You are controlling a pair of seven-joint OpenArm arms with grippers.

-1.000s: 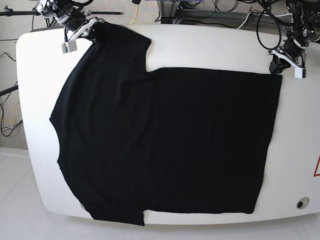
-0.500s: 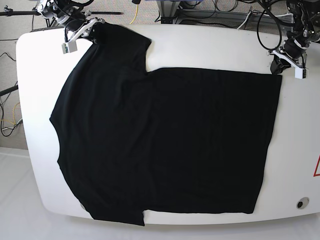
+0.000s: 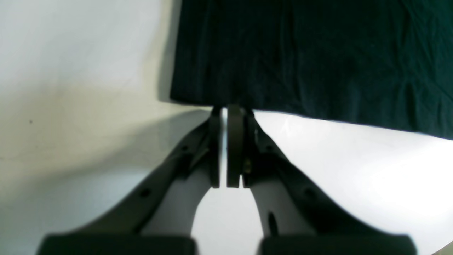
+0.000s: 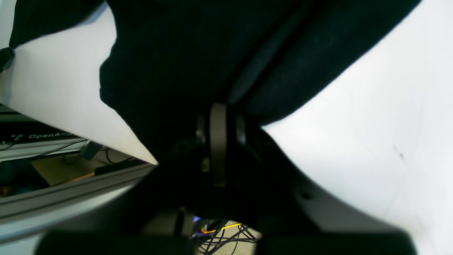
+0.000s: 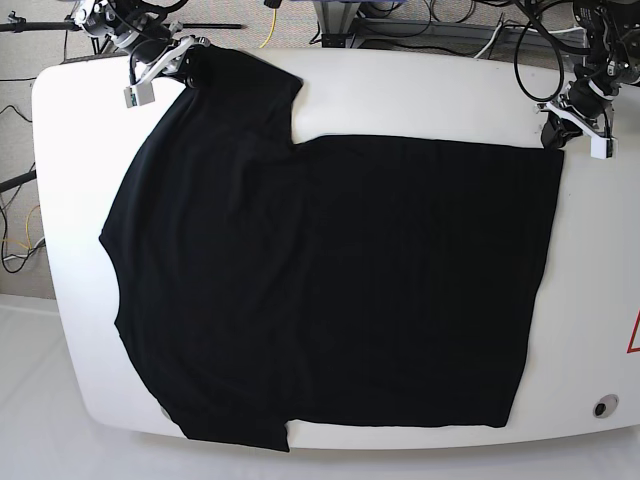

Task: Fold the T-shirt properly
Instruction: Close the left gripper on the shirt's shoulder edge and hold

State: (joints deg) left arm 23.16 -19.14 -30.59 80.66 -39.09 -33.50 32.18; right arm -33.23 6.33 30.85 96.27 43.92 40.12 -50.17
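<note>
The black T-shirt (image 5: 330,280) lies spread flat on the white table (image 5: 60,150), neck side to the left and hem to the right. My right gripper (image 5: 188,55) is at the far left corner, shut on the far sleeve; in the right wrist view the cloth (image 4: 177,53) bunches around the closed right gripper (image 4: 219,106). My left gripper (image 5: 550,138) is at the far right hem corner. In the left wrist view the left gripper (image 3: 226,108) has its jaws together, tips just at the very edge of the hem (image 3: 318,53).
Cables (image 5: 440,20) run behind the table's far edge. A red triangle mark (image 5: 634,335) and a round hole (image 5: 603,407) sit near the right edge. The right wrist view shows the table's far edge and a labelled frame rail (image 4: 46,135) below it.
My left gripper has shifted very slightly at the hem corner and its jaws have come fully together. The T-shirt and the right gripper have not moved.
</note>
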